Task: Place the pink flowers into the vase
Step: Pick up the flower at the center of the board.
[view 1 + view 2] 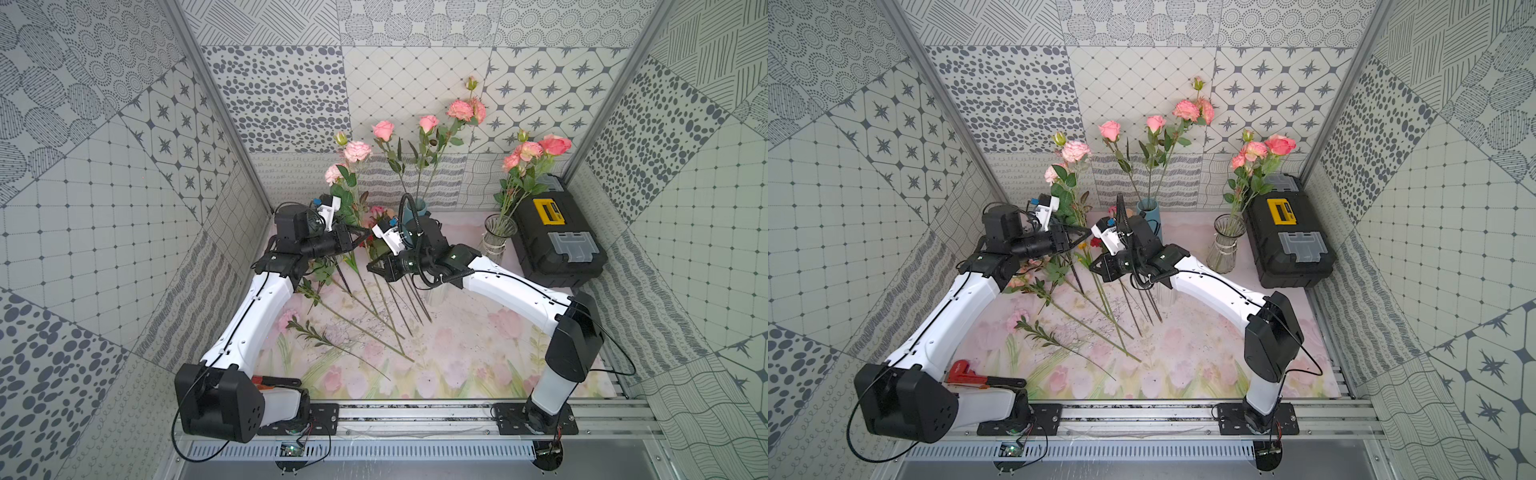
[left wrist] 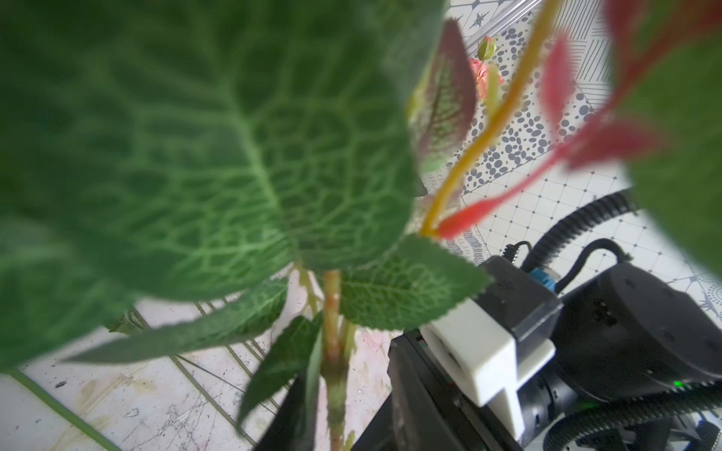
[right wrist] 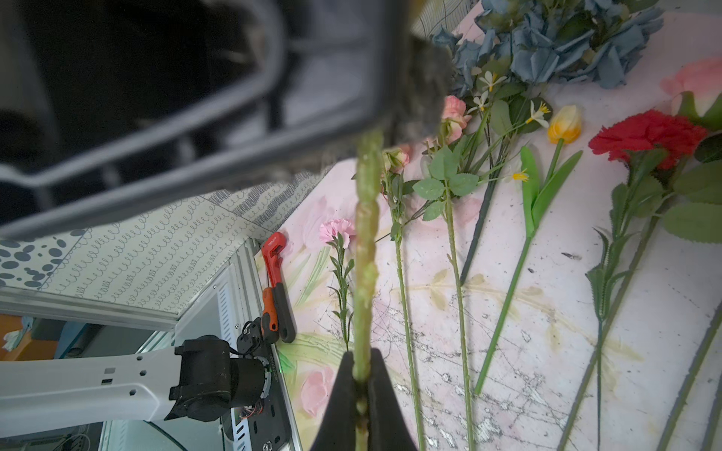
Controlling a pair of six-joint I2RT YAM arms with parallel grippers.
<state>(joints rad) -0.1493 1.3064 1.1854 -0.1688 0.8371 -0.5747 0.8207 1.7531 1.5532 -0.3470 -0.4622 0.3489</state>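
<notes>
A pink flower stalk stands upright left of centre, its ruffled blooms (image 1: 357, 151) above both grippers in both top views. My right gripper (image 3: 363, 394) is shut on its green stem (image 3: 366, 250) low down. Just above, my left gripper (image 2: 344, 429) stands open around the same stem (image 2: 332, 351), with its fingers (image 2: 414, 394) clear of it; big leaves fill that view. At the back, a blue vase (image 1: 419, 207) holds pink roses (image 1: 383, 129). A clear glass vase (image 1: 498, 237) holds more pink flowers (image 1: 536, 149). Several loose stems lie on the mat (image 1: 457, 353).
A black toolbox (image 1: 557, 241) sits at the back right. A white ribbed vase (image 1: 1167, 295) stands under my right arm. A red carnation (image 3: 644, 136), a yellow tulip (image 3: 564, 125) and blue hydrangeas (image 3: 547, 47) lie on the mat. A red wrench (image 1: 967, 374) lies by my left base.
</notes>
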